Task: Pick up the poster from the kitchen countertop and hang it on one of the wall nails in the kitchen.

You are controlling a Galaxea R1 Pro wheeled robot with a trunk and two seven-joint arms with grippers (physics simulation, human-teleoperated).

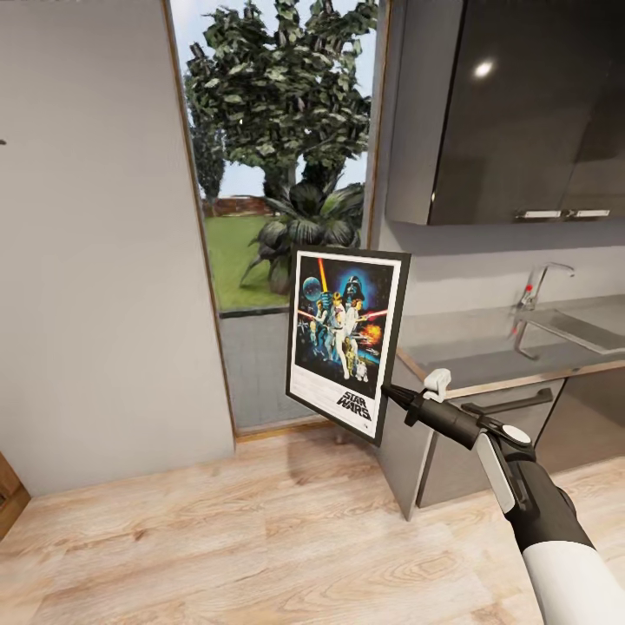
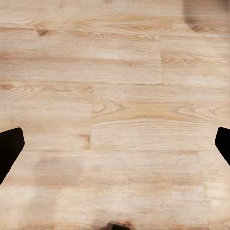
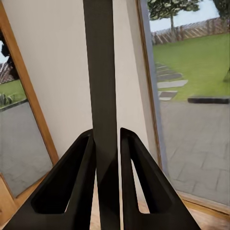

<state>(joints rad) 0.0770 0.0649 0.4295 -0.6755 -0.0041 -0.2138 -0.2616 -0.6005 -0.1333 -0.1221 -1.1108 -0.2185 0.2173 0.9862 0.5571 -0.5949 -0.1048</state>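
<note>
Poster (image 1: 347, 340): upright, slightly tilted, held in the air in front of the window, left of the counter end; black border, white margin, "STAR WARS" title at the bottom. Seen edge-on in the right wrist view (image 3: 101, 96) as a dark vertical strip.
Right gripper (image 1: 388, 393): clamped on the poster's lower right edge; in the right wrist view (image 3: 108, 158) both fingers press against the strip, one on each side.
Right arm (image 1: 521, 486): reaches in from the near right, black forearm, white upper section.
Left gripper (image 2: 115, 143): fingers spread wide apart, dark tips at either edge of the left wrist view, nothing between them, pointing down at the floor.
Countertop (image 1: 460, 347): grey slab to the right, pale edge strip, grey cabinets below.
Sink (image 1: 577, 328): inset at the far right of the countertop.
Tap (image 1: 540, 285): chrome, behind the sink.
Wall cabinets (image 1: 512, 104): dark, glossy, above the countertop.
Wall (image 1: 87, 243): plain pale grey, left of the window.
Nail (image 1: 2, 141): dark speck at the wall's far left edge, well apart from the poster.
Window (image 1: 278, 156): tall, wood-framed, showing a tree and lawn.
Floor (image 1: 217, 538): light wood planks.
</note>
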